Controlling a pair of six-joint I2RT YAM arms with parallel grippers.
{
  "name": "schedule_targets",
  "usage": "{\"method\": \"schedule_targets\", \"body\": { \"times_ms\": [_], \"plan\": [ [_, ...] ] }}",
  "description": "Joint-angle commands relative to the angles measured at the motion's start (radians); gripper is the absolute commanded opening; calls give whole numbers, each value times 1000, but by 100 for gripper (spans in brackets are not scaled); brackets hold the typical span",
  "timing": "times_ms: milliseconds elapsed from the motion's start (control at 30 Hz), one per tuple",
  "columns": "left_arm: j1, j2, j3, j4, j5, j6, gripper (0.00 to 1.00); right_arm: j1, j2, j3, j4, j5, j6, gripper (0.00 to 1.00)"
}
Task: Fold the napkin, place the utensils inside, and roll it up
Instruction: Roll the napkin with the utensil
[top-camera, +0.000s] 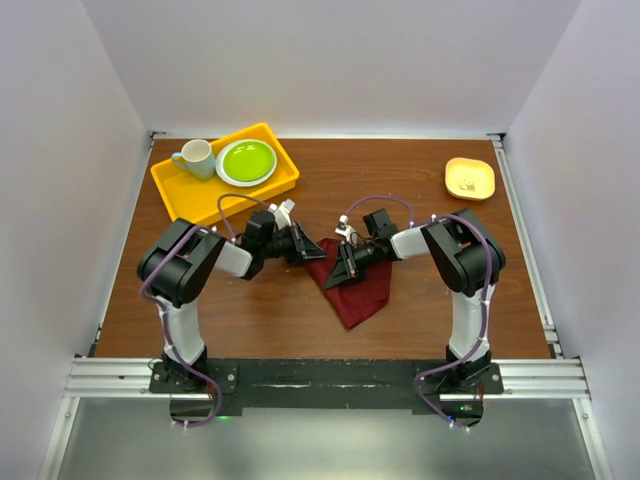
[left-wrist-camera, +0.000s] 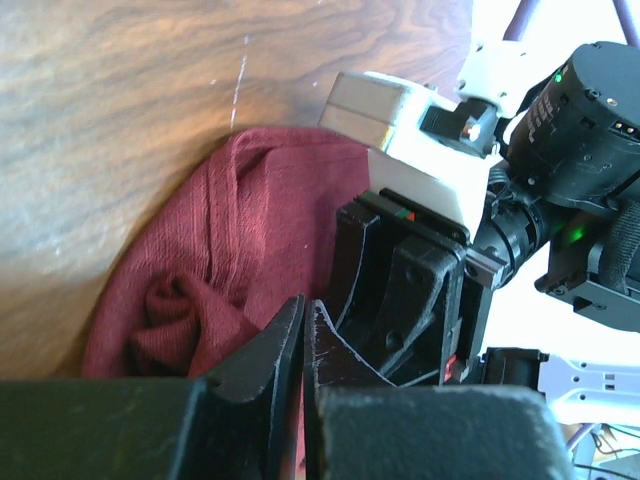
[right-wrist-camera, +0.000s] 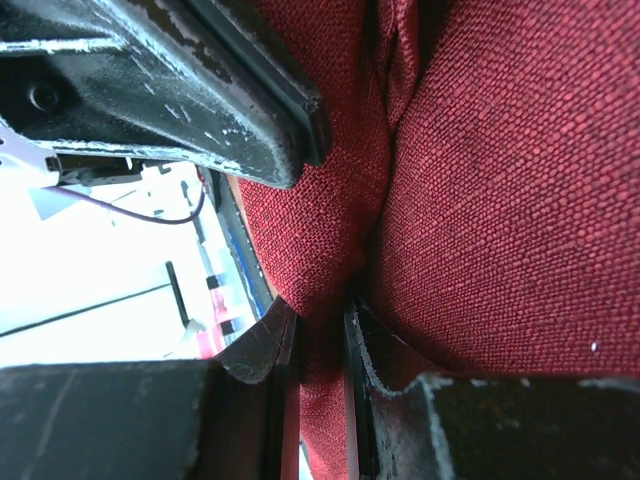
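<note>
The table held one maroon napkin, one yellow tray in the far left corner with one green plate and one pale mug on it, and one small yellow dish toward the far right corner.

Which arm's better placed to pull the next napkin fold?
Right, probably: the right gripper is clamped on a napkin fold at the cloth's left edge; the left gripper sits at a corner, grip unclear.

Both arms bend inward toward the frame's centre, wrists facing each other. The left gripper has its jaws almost together. The right gripper pinches a fold of dark red cloth napkin.
</note>
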Motion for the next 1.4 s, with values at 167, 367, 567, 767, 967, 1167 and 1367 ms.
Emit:
{"method": "schedule_targets", "body": {
  "times_ms": [167, 367, 567, 767, 967, 1167, 1367],
  "plan": [
    [-5, 148, -33, 85, -38, 94, 5, 37, -34, 5, -246, 397, -69, 15],
    [-4, 174, -49, 46, -42, 136, 3, 88, -127, 77, -388, 532, -65, 45],
    [-4, 186, -57, 31, -41, 128, 3, 180, -213, 209, -592, 718, -89, 67],
    [-2, 179, -43, -33, -38, 134, 2, 347, -272, 314, -712, 1099, -56, 75],
    [-1, 174, -42, -78, -33, 128, 2, 474, -201, 417, -771, 1319, -8, 75],
    [2, 169, -46, -84, -28, 117, 2, 530, -89, 520, -826, 1419, 9, 69],
    [5, 157, -57, -87, -27, 108, 2, 531, -32, 537, -828, 1447, 26, 60]
  ]
}}
